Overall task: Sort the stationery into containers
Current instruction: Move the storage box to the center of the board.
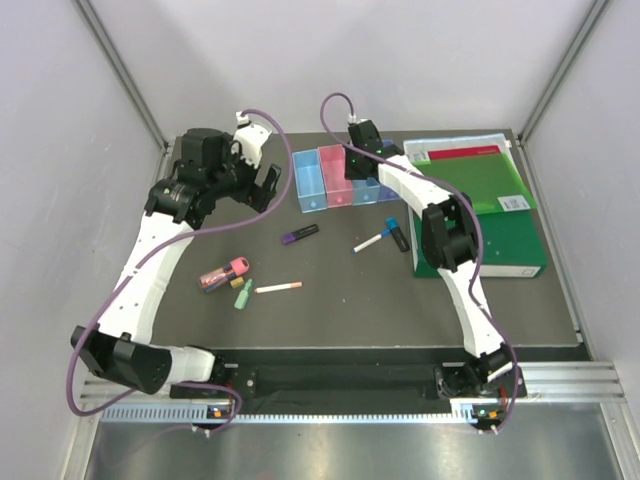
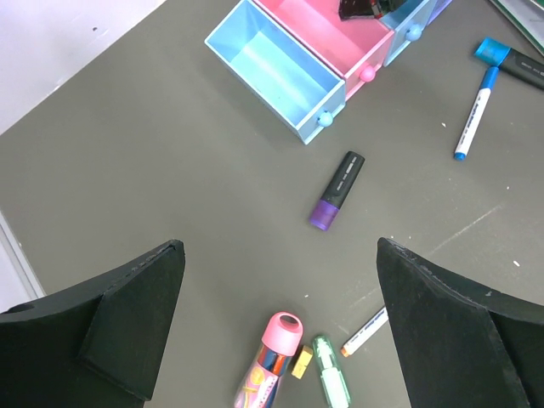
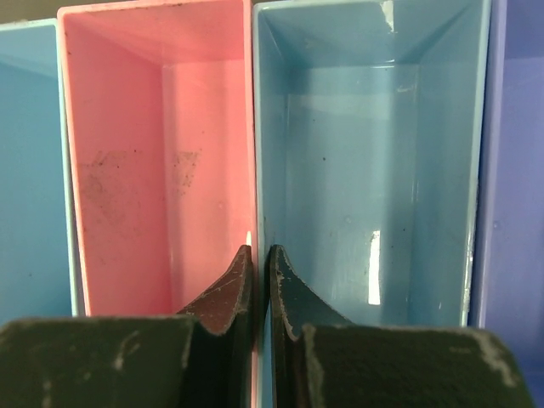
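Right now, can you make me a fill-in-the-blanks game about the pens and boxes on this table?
1. The right fingers hang over the wall between a light blue box and the ___ box.
2. The left fingers are spread wide ___.
3. The black highlighter lying on the table has a ___ cap.
4. The thin white pen has a ___ end.

Missing words: pink, open, purple, blue.
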Robot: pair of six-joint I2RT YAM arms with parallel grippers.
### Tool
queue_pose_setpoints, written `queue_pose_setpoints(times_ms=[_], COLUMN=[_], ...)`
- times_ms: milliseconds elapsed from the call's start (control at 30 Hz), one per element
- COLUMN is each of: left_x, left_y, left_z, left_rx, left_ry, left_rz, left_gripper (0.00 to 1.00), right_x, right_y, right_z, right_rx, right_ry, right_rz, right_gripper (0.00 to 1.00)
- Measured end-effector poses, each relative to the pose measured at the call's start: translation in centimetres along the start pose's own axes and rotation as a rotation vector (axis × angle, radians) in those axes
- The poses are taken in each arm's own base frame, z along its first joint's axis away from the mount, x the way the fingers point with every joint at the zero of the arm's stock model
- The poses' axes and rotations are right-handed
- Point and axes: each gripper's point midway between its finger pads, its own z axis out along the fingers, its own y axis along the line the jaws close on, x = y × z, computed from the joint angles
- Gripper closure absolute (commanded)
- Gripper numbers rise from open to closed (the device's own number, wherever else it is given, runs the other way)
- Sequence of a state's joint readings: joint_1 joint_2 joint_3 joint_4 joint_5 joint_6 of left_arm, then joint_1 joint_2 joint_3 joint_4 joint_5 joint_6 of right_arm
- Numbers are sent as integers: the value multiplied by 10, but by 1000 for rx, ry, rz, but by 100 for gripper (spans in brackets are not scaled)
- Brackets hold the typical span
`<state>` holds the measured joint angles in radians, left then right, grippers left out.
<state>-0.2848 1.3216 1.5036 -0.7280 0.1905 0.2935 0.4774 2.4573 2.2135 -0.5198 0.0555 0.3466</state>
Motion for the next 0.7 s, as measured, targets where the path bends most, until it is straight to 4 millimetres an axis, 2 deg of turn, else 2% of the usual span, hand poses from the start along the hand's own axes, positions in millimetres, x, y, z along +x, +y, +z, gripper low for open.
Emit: queue_pose_setpoints(times_ms=[300,500,633,700], left_x=[-5,-4,-1,1], left_y=[1,-1,-3,-4], left_z=[-9,-16,-16,-16], left_rx=[-8,-9,-5,-1], left_ry=[-23,-35,-30,-27], left_rz=[29,35,37,36], left_gripper=[1,1,1,1], right_x=[1,8,16,21], right_y=[9,30,53,63], right_z=[2,1,-2,-3], right_rx=[1,-17,-45,-66], right_ry=[-14,-11,-4,4], right_rz=[18,15,-4,1], right_gripper=[100,100,77,71])
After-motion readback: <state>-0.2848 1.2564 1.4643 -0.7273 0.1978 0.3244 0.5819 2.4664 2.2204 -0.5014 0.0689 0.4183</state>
